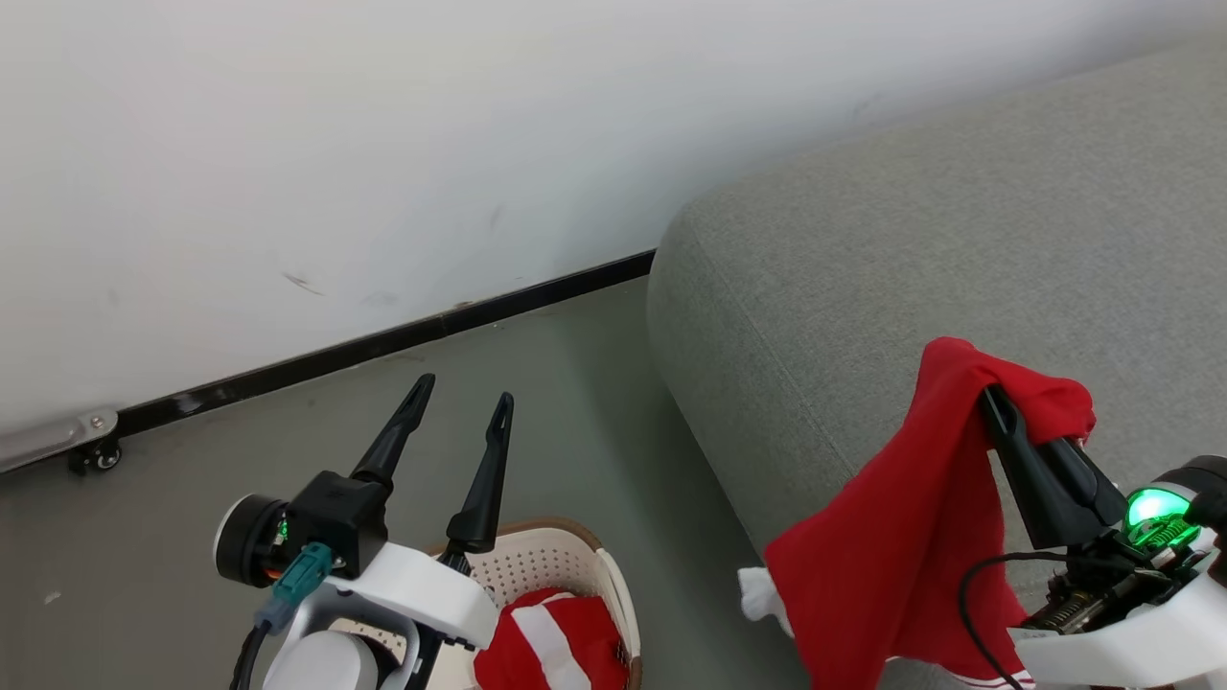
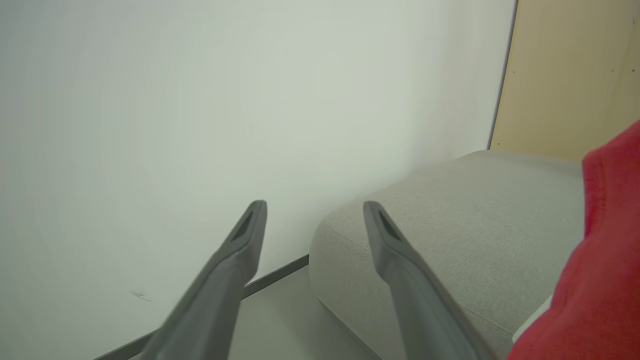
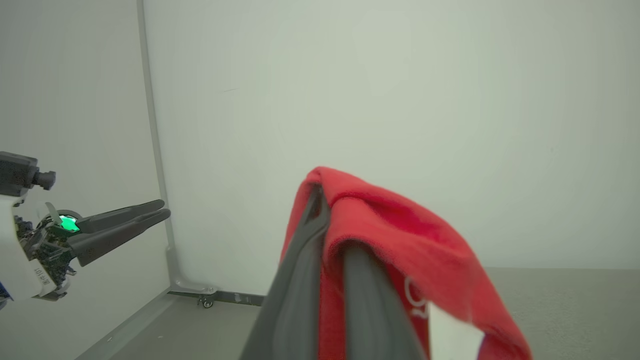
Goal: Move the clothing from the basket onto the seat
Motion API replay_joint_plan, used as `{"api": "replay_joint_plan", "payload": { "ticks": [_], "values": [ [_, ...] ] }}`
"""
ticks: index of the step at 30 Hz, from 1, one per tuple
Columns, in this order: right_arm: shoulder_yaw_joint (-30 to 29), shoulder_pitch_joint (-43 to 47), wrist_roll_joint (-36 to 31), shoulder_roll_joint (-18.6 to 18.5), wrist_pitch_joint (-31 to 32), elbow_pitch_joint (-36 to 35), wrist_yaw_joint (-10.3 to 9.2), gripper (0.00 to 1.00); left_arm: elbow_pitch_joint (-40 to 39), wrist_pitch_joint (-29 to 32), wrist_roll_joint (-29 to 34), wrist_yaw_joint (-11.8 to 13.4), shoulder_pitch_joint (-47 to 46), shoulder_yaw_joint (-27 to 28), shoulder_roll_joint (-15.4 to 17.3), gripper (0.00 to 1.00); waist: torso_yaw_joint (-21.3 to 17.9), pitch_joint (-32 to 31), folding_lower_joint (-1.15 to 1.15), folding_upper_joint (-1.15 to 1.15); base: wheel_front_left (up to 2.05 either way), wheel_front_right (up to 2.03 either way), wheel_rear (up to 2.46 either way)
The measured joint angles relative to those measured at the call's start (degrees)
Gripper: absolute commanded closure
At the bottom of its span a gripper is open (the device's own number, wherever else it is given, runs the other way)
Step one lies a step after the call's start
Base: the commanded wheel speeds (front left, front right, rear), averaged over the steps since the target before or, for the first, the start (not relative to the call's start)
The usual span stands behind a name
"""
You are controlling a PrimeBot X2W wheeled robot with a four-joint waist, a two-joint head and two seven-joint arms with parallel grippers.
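My right gripper is shut on a red garment, one piece of the clothing. It hangs from the fingertips over the front edge of the grey seat, white trim showing at its lower end. In the right wrist view the fabric drapes over both fingers. A second red garment with a white stripe lies in the cream basket at the bottom. My left gripper stands open above the basket with nothing between its fingers. It also shows from the side, the left gripper.
A white wall with a black baseboard runs behind. A small caster on a metal bracket sits at the far left. Grey floor lies between basket and seat. A beige panel stands behind the seat.
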Motion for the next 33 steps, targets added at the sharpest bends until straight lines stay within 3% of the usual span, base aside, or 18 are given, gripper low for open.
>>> {"api": "replay_joint_plan", "payload": {
  "ticks": [12, 23, 33],
  "values": [
    [-0.71, -1.16, -0.69, -0.12, 1.08, -1.62, 0.0, 1.0, -0.04, -0.74, -0.23, 1.86, -0.02, 2.47, 0.66, 0.0, -5.0, 0.85, 0.0, 0.0, 0.0, 0.0, 0.0],
    [-4.78, -20.63, 2.67, -3.91, 5.92, -0.03, 0.0, 1.0, -3.28, -0.82, 0.02, 4.68, 0.14, 5.8, 2.83, 0.0, -7.46, 3.29, 0.0, 0.0, 0.0, 0.0, 0.0],
    [-8.73, -36.27, 5.45, -4.15, 11.44, 8.69, 0.0, 1.0, -8.72, -0.7, 1.64, 7.05, 0.2, 7.91, 4.91, 0.0, -6.77, 6.11, 0.0, 0.0, 0.0, 0.0, 0.0]
  ]
}}
